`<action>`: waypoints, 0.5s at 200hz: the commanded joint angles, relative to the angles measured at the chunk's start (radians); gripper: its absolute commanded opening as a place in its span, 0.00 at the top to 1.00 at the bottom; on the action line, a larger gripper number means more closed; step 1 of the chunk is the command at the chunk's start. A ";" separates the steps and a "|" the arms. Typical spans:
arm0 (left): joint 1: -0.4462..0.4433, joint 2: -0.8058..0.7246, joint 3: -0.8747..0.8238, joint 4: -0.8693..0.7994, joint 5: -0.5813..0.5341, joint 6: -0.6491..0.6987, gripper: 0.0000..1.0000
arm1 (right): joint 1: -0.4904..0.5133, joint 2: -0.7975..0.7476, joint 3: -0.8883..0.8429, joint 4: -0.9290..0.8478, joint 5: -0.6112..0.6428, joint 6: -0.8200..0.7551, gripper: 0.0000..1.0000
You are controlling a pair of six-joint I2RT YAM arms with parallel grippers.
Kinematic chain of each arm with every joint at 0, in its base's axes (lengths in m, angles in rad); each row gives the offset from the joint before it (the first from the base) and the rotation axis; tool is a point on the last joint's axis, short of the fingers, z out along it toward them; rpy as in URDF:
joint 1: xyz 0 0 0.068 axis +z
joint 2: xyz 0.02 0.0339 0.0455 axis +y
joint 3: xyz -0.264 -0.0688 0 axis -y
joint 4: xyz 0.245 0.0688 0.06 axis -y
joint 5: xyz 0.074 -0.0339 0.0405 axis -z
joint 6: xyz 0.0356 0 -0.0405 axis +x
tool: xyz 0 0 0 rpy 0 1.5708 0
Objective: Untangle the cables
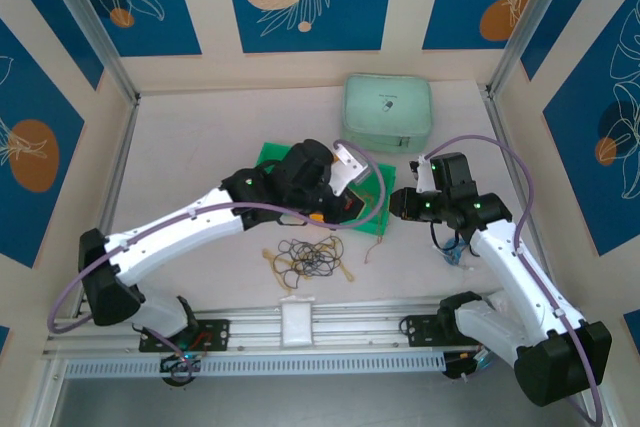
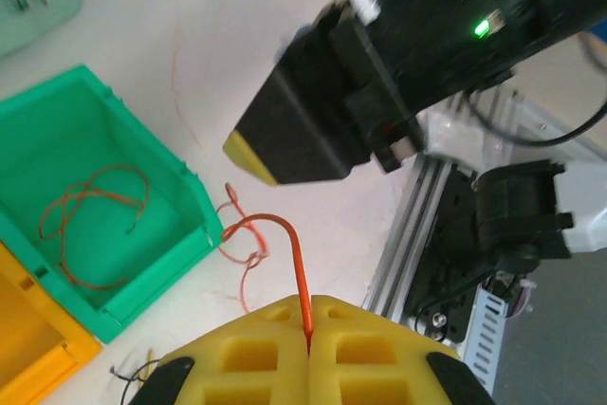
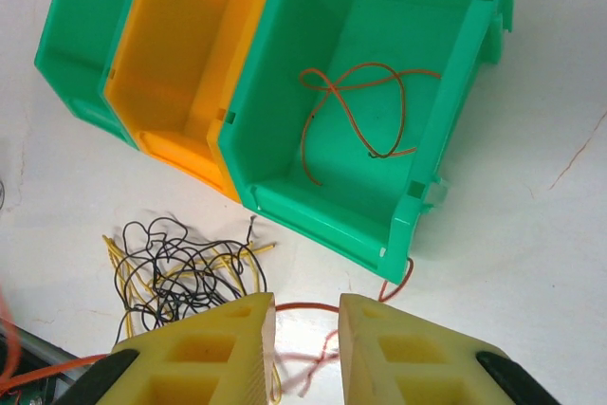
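Just off the front corner of the green bin (image 2: 152, 277), a red-orange cable (image 2: 300, 277) is pinched in the left gripper (image 2: 308, 315), pads fully closed on it. The strand arches up out of the pads and drops to the table (image 2: 190, 7) in a loose kink. What is probably the same strand is seen crossing the gap of the right gripper (image 3: 306, 308), whose fingers stand partly apart with nothing clamped. A second red-orange cable (image 3: 356, 111) lies inside the green bin, next to the orange bin (image 3: 190, 54). The black and yellow cables (image 3: 180, 272) are bunched in one tangle on the table, near the bins and apart from both grippers.

Step judged in hand: one red-orange strand has been singled out and gripped, apparently clear of the main tangle. Whether its far end is snagged cannot be told. Sorting by colour is suggested by the bins, so progress is judged early-to-mid.

Next move likely calls for:
- a lift until the tail hangs free
- a carry over the green bin's wall
- a low release

The right gripper should be closed on the strand only if it drags. The wire is thin and looks springy, so rebound out of the bin is a risk.
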 commanded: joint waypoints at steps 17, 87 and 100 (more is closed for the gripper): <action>0.023 -0.087 0.060 0.056 -0.004 -0.009 1.00 | 0.008 -0.044 -0.006 0.006 0.017 0.015 0.75; 0.069 -0.089 0.081 0.067 -0.047 0.002 1.00 | 0.000 -0.229 -0.020 0.026 0.167 0.042 0.75; 0.076 -0.077 0.104 0.061 -0.044 0.012 1.00 | -0.001 -0.240 -0.018 0.024 0.165 0.044 0.75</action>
